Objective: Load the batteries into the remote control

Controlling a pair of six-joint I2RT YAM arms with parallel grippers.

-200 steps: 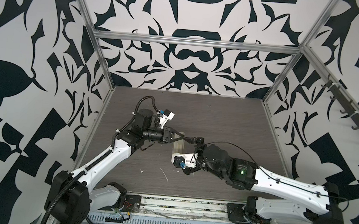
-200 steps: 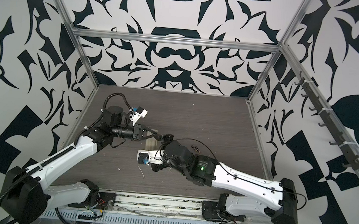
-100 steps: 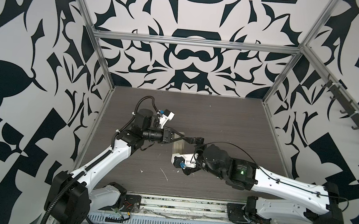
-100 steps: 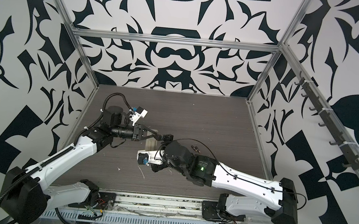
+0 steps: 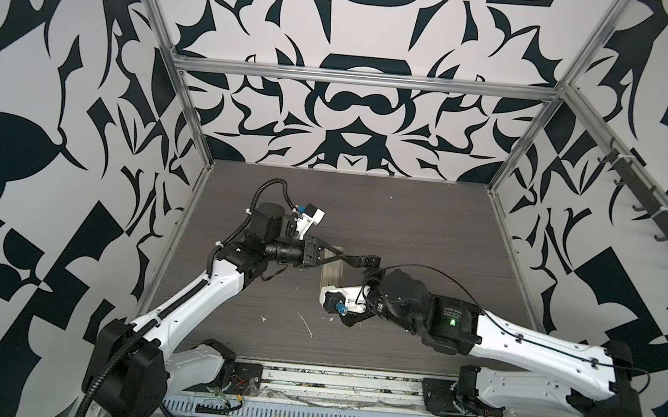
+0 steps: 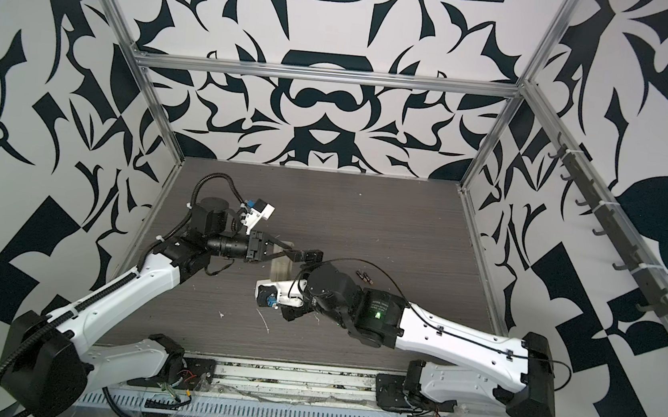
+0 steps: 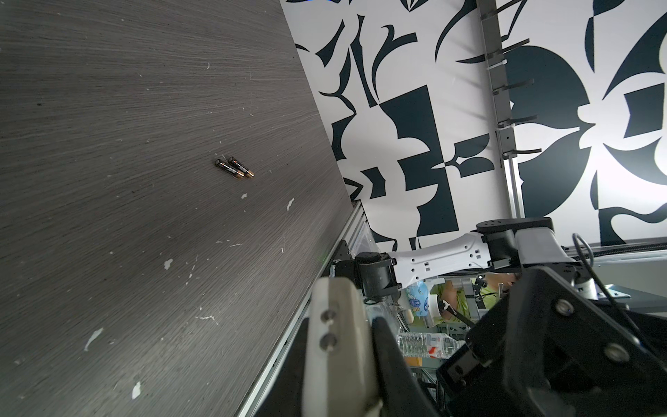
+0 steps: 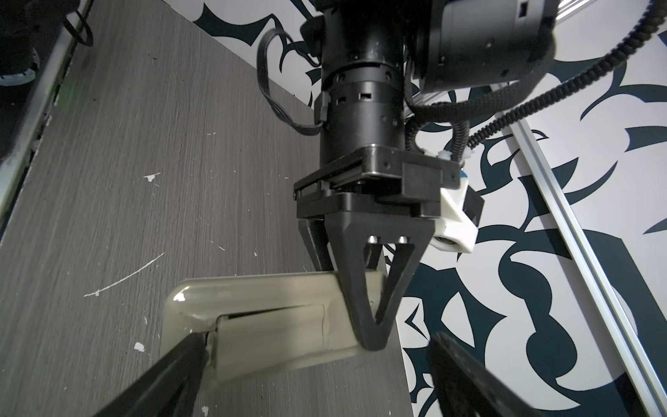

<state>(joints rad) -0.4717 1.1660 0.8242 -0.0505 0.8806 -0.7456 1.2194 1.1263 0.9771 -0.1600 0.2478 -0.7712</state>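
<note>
The remote control [image 8: 260, 299] is held up in the air above about the middle of the tabletop [image 6: 364, 221], its plain back turned toward my right wrist camera. My left claw [image 8: 370, 335] is clamped tight on one end of it, one finger lying across the back and the other behind. The free end is well clear of the tabletop. The battery cover [image 8: 270, 325] is on the recess, with only a thin dark gap along one seam, so I judge the compartment is not open yet.

My right claw [image 8: 315, 341] is spread wide and holds nothing. One of its fingertips [image 8: 187, 353] is at the corner of the cover near the remote's free end, touching it or nearly so. The other hangs clear, out past the clamped end.

The batteries [image 6: 364, 277] lie side by side, touching each other, on the bare tabletop. They are apart from the remote, between it and the right edge, and neither claw is on them.

As I read it, little is done so far: the remote is secured and the cover is only being started. What remains is to work the cover off, pick up each battery in turn, and seat both in the recess the right way round.
</note>
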